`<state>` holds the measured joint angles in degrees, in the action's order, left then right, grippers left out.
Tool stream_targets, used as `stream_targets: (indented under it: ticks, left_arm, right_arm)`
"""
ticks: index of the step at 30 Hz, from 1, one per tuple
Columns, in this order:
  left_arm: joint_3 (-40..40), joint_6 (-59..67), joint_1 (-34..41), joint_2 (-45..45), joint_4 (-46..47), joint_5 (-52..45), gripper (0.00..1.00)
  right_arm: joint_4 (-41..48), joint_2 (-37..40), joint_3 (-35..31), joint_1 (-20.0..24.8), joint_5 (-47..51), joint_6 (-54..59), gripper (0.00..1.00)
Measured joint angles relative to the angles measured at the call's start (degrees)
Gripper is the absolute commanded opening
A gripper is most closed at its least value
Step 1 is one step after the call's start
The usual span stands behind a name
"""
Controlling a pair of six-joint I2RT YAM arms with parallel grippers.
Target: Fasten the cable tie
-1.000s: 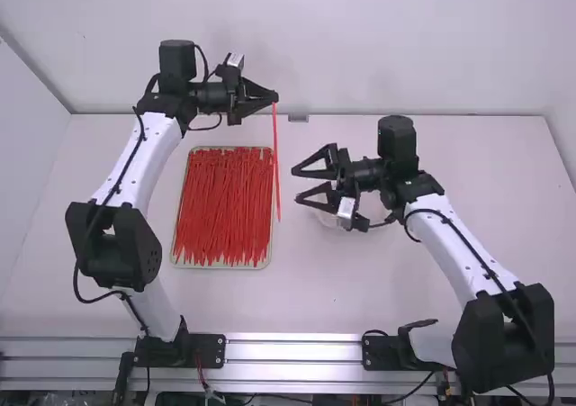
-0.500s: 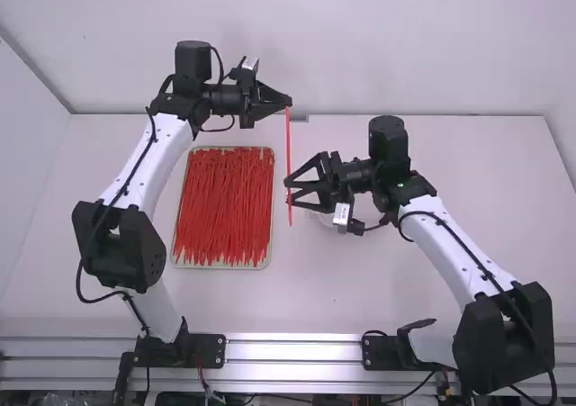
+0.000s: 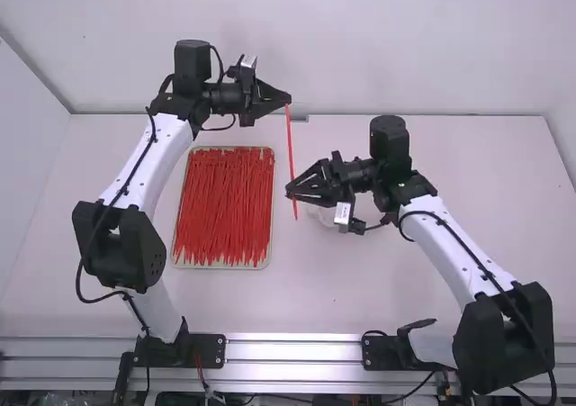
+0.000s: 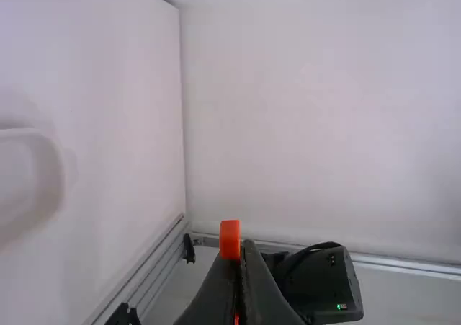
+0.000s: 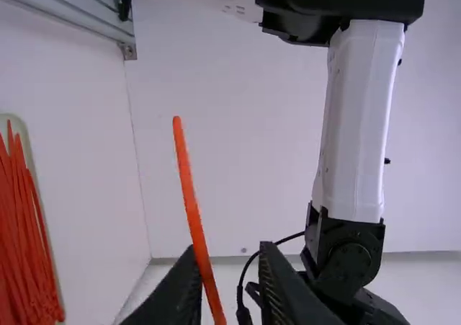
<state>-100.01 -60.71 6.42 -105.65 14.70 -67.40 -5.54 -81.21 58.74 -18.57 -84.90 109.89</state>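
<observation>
A white counter [image 3: 315,280] fills the floor of a plain, box-like enclosure. A smooth white back wall [image 3: 378,37] rises from its far edge, and a white side wall [image 3: 20,163] slants in along the left. A small metal bracket [image 3: 297,117] sits at the seam where the back wall meets the counter. An aluminium rail [image 3: 288,347] runs along the near edge. The light is soft and even, casting only faint shadows.

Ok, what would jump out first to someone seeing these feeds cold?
A single red cable tie held out level towards the front by the shut left gripper, high at the back. The right gripper has its fingers either side of the tie's front part, and a dense pile of red ties fills the tray beside it.
</observation>
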Motion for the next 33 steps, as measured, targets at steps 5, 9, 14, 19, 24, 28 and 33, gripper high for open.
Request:
stream_targets:
  ticks: [5, 9, 14, 19, 24, 28, 33]
  left_arm:
    - [-0.02, -0.24, 0.0, 0.0, 0.02, 0.15, 0.02]
    - [-0.02, -0.39, 0.02, 0.0, 0.02, 0.17, 0.02]
    - [0.0, -0.37, 0.02, 0.0, 0.04, 0.17, 0.02]
    - [0.0, -0.39, 0.17, 0.0, 0.04, 0.17, 0.02]
    - [-0.02, -0.35, 0.17, 0.0, 0.04, 0.15, 0.02]
    - [0.0, -0.35, 0.17, 0.0, 0.04, 0.15, 0.02]
    - [0.0, 0.52, 0.17, 0.0, 0.07, 0.15, 0.02]
  right_arm:
    - [-0.17, 0.0, 0.0, 0.48, 0.0, -0.66, 0.16]
    - [-0.2, 0.0, 0.0, 0.87, 0.0, -1.05, 0.08]
    - [-0.22, 0.0, 0.0, 0.96, 0.02, -1.33, 0.0]
    - [-0.2, 0.0, 0.0, 0.94, 0.0, -1.31, 0.0]
    - [-0.22, 0.0, 0.0, 0.96, 0.0, -1.31, 0.0]
    - [-0.2, 0.0, 0.0, 0.96, 0.02, -1.33, 0.0]
    - [-0.24, 0.0, 0.0, 0.96, -0.02, -1.51, 0.0]
